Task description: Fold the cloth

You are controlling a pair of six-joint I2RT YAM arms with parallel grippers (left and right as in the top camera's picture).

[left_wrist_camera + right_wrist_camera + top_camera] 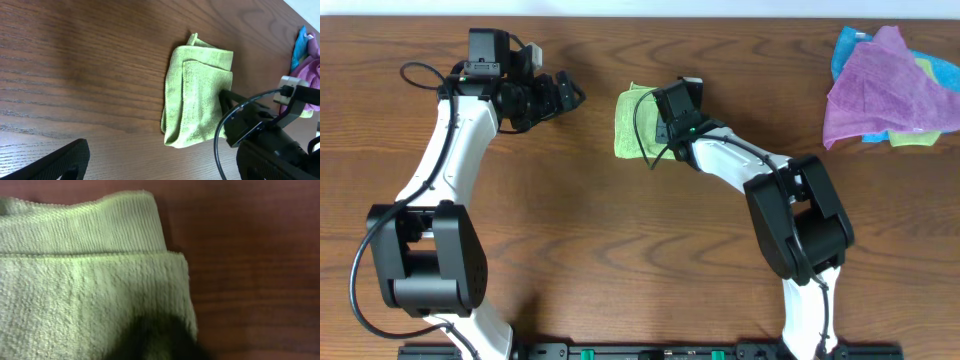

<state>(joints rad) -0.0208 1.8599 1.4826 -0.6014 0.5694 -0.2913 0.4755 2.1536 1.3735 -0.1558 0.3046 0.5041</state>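
Note:
The cloth (pixel 628 128) is lime-green and lies folded into a small rectangle on the wooden table, behind the middle. It also shows in the left wrist view (pixel 197 95) with stacked layers. My right gripper (pixel 662 122) is down on its right edge. In the right wrist view the cloth (pixel 85 280) fills the left part of the frame, and the right gripper's dark fingertips (pixel 155 340) sit close together in the fabric. My left gripper (pixel 568 94) is open and empty, apart from the cloth on its right. Both of its fingers (pixel 55 162) show in the left wrist view.
A pile of other cloths lies at the far right corner, with a purple cloth (pixel 880 85) on top of a blue cloth (pixel 848 45). The pile also shows in the left wrist view (pixel 306 67). The table's back edge runs just behind the arms.

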